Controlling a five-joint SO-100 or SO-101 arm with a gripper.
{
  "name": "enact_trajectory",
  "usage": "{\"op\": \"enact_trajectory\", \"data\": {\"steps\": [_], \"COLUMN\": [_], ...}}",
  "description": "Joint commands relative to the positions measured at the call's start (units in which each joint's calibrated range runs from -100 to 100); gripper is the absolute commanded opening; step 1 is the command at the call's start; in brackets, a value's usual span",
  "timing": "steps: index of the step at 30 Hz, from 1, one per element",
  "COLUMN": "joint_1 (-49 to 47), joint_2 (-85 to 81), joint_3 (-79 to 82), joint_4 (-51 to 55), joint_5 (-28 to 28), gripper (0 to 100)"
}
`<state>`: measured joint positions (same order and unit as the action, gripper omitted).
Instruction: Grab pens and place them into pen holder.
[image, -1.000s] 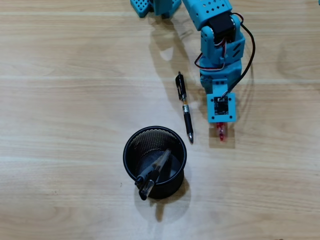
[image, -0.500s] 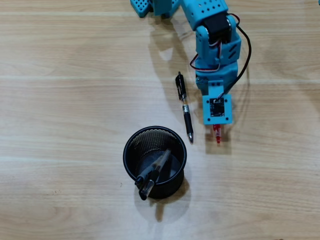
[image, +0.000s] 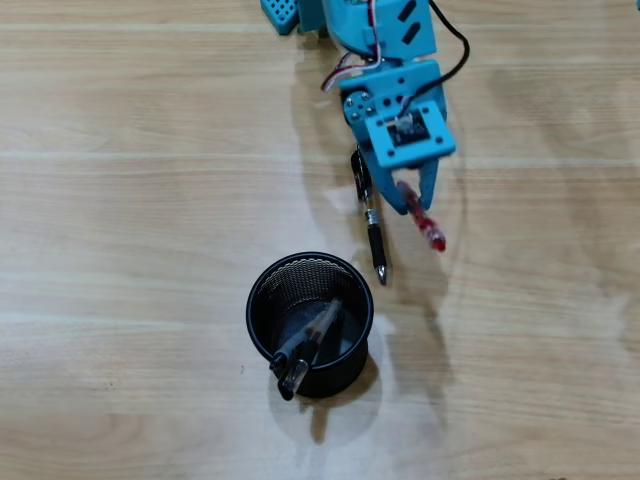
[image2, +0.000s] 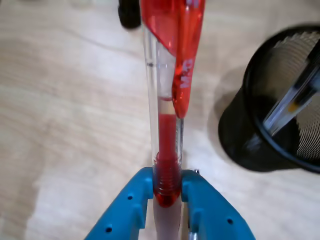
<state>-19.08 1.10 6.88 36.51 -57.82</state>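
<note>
I see the blue two-finger gripper (image2: 167, 192) clamped on the red-and-transparent pen (image: 421, 217) above the pale wood-grain table (image: 120, 200); the black yellow-banded pen (image: 368, 212) lies beside it, apparently untouched. The black wire-mesh pen holder (image: 262, 300) holds two pens.

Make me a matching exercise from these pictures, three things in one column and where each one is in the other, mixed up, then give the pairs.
Things:
1. red pen
2. black pen with the yellow band
3. two pens with dark sleeves

Places:
A. leaning inside the pen holder
B. clamped in the pincer
C. lying on the table

Pairs: 1-B, 2-C, 3-A
</note>
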Motion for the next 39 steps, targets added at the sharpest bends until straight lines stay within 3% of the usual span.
{"op": "enact_trajectory", "data": {"steps": [1,9,15,20,31,39], "joint_1": [2.1,6.3,8.9,10.6,13.0,14.1], "joint_2": [-10.1,-21.8,-24.1,-18.7,5.5,16.0], "joint_3": [10.2,26.8,34.0,31.1,7.3,5.2], "joint_4": [-17.9,-47.1,-65.0,-66.1,-65.6,-66.2], "joint_5": [2.6,10.4,11.0,10.8,9.6,7.1], "gripper": [2,2,2,2,2,2]}}
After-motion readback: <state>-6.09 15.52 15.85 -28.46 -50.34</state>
